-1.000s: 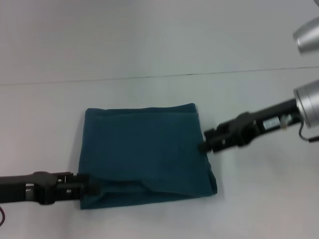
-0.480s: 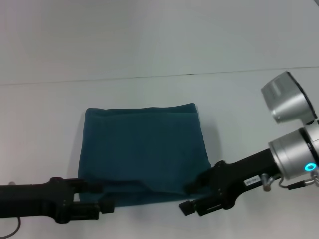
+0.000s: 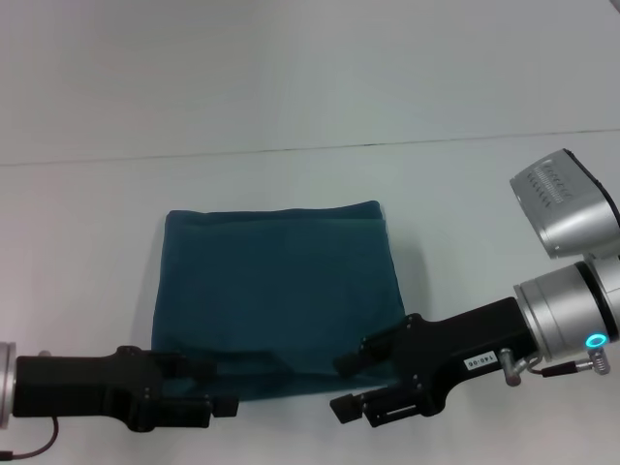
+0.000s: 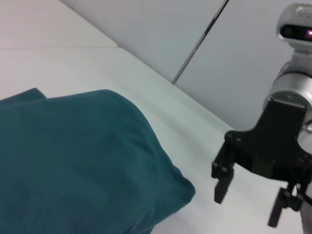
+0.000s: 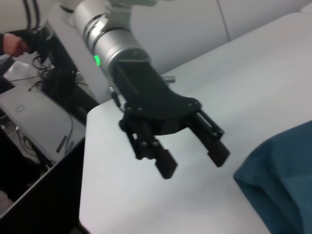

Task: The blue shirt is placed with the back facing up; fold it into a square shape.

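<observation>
**Both claws open at the near edge of the folded shirt**

The blue shirt (image 3: 279,295) lies flat on the white desk (image 3: 291,107), already folded into a roughly rectangular packet, plain side up, no lettering showing. Its far edge runs straight, parallel to the seam line across the desk; the near edge is less tidy, with a layer lapping over in a crooked fold toward the left corner.

The left claw (image 3: 215,387) sits low at the near left corner of the shirt, its black fingers spread apart, one lying over the cloth's edge and the other just off it on the desk side. Seen from the other arm's wrist, this claw (image 5: 192,155) hangs with its two fingers clearly apart and nothing between them, the shirt's corner (image 5: 282,180) just beside it.

The right claw (image 3: 351,386) reaches in from the right to the near right corner of the shirt. Its fingers are also spread and grip nothing; whether they touch the cloth I cannot tell. From the left wrist it (image 4: 248,200) shows above the bare desk, near the rounded, puffed corner of the shirt (image 4: 83,161) but apart from it.
</observation>
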`<action>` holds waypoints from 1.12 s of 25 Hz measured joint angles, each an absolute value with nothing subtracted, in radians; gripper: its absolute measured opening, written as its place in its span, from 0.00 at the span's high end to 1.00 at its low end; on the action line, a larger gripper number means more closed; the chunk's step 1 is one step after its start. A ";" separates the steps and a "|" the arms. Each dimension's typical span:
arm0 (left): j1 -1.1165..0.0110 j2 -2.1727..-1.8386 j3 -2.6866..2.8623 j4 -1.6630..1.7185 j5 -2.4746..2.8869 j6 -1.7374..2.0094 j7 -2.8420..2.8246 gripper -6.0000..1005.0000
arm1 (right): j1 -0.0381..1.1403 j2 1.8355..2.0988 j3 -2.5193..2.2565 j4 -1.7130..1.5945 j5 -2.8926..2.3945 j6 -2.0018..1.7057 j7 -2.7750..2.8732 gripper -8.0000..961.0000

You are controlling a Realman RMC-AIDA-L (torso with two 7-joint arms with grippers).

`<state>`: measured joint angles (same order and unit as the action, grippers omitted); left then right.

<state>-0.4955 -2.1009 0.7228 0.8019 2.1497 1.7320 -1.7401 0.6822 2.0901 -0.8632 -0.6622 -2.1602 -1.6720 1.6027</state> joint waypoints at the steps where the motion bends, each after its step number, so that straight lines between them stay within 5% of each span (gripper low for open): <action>1: -0.499 -2.100 0.722 0.801 2.150 1.733 -1.747 0.25 | 0.682 2.090 -0.863 -0.662 -2.160 -1.675 1.595 0.34; 12: -0.508 -2.098 0.746 0.826 2.151 1.714 -1.787 0.24 | 0.645 2.078 -0.835 -0.693 -2.086 -1.717 1.612 0.27; 17: -0.512 -2.100 0.769 0.832 2.151 1.707 -1.782 0.16 | 0.634 2.082 -0.840 -0.700 -2.101 -1.725 1.549 0.08; 28: -0.517 -2.095 0.764 0.826 2.151 1.679 -1.821 0.15 | 0.611 2.062 -0.830 -0.713 -2.103 -1.744 1.573 0.02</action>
